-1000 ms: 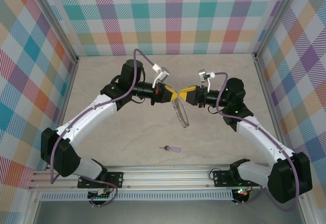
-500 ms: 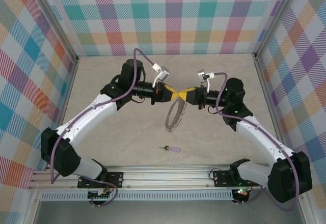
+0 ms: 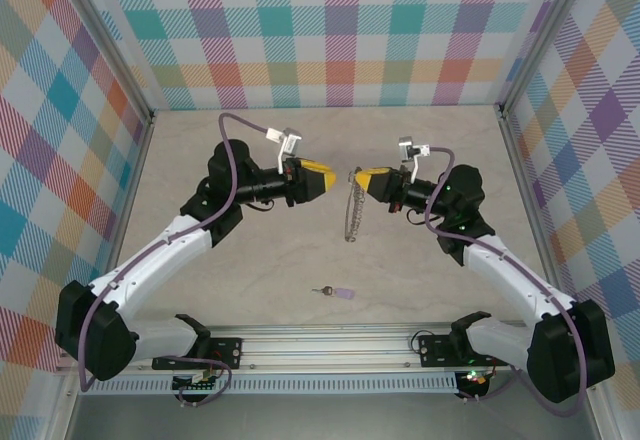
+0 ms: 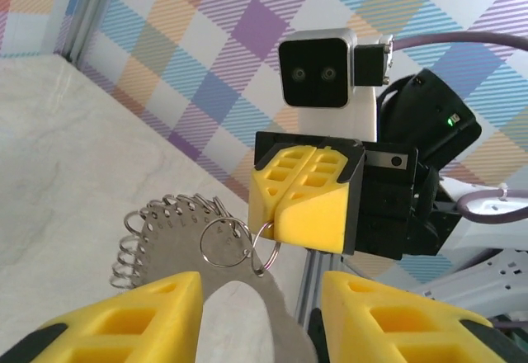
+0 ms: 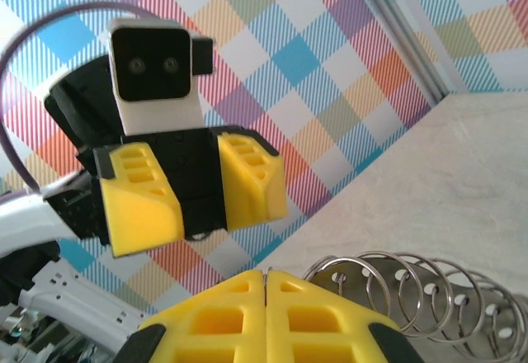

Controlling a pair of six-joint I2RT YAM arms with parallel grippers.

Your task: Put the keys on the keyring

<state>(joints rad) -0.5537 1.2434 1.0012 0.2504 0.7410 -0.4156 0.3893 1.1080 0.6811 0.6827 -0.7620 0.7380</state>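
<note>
**Top external:** right gripper [image 3: 360,176], yellow fingers together, clamped on the top rim of the keyring [image 3: 352,212]. The keyring hangs below it, seen edge-on, with its long axis running from the gripper toward the near edge of the table [image 3: 250,270]. It is clear of the tabletop. Left gripper [image 3: 330,180] has its fingers apart and holds nothing. It sits just beside the ring's top, not touching, and faces the right gripper. The keys [image 3: 333,291] lie flat on the table near the front rail, well apart from the ring. Their long axis runs left-right, with the dark key end to the left and the lilac tag to the right. The tag is too small to read.

**Left wrist:** own yellow fingers [image 4: 124,318] are spread at the bottom of the frame. The right gripper [image 4: 301,198] is opposite, its seam closed on one small wire loop. The keyring [image 4: 165,231] shows its broad grey face, with loops along the upper left rim.

**Right wrist:** own fingers [image 5: 206,322] are pressed together at the bottom edge. A row of the keyring's wire loops [image 5: 412,289] fans out to the right. The left gripper [image 5: 198,198] is across from it, with a gap between its fingers and nothing in them.
</note>
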